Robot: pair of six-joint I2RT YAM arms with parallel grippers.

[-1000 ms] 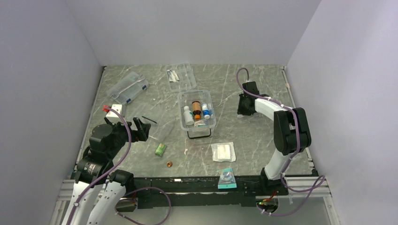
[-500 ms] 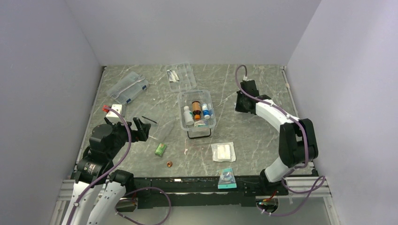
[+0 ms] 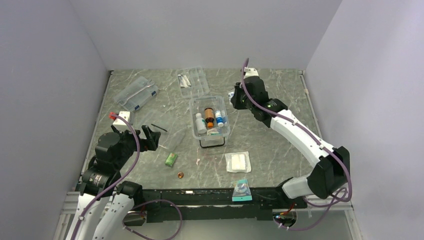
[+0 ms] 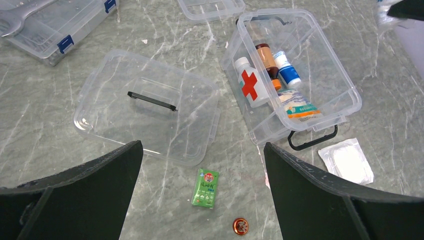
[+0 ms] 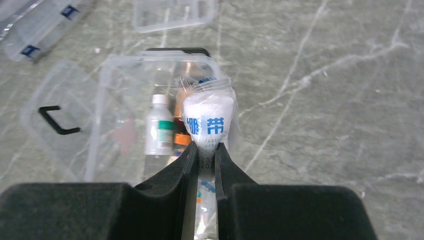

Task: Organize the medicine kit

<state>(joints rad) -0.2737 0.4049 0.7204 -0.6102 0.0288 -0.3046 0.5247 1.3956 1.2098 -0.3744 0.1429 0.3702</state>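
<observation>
The grey marbled desk (image 3: 280,135) carries everything. Near its middle stands the medicine kit (image 4: 320,55), a clear rectangular plastic tub, open on top, with a red cross (image 4: 249,85) on its left wall and a dark handle at the near end. Inside it stand a white bottle (image 4: 245,67), an amber bottle (image 4: 265,52) and a white bottle with a blue label (image 4: 287,70), with a printed packet (image 4: 295,105) lying nearer the handle. The matching clear plastic lid (image 4: 190,125), with its dark handle up, lies flat on the desk just to the left of the tub. Well apart, at the far left, sits a flat clear case with blue latches (image 3: 136,93), and a small clear tray (image 3: 194,81) lies behind the tub.

The right gripper (image 5: 204,150) is clamped on a clear plastic bag (image 5: 209,120) holding a white roll printed with blue characters; it hangs over the far right side of the tub. The left gripper (image 4: 202,145) hovers above the lid's near edge with its fingers spread wide and nothing between them.

A white square gauze packet (image 3: 237,162) lies near the tub's front right, and a teal packet (image 3: 241,190) sits at the near edge. A small green sachet (image 4: 205,181) lies just in front of the lid, with a tiny round copper-coloured tin (image 4: 240,225) nearer the arms.
</observation>
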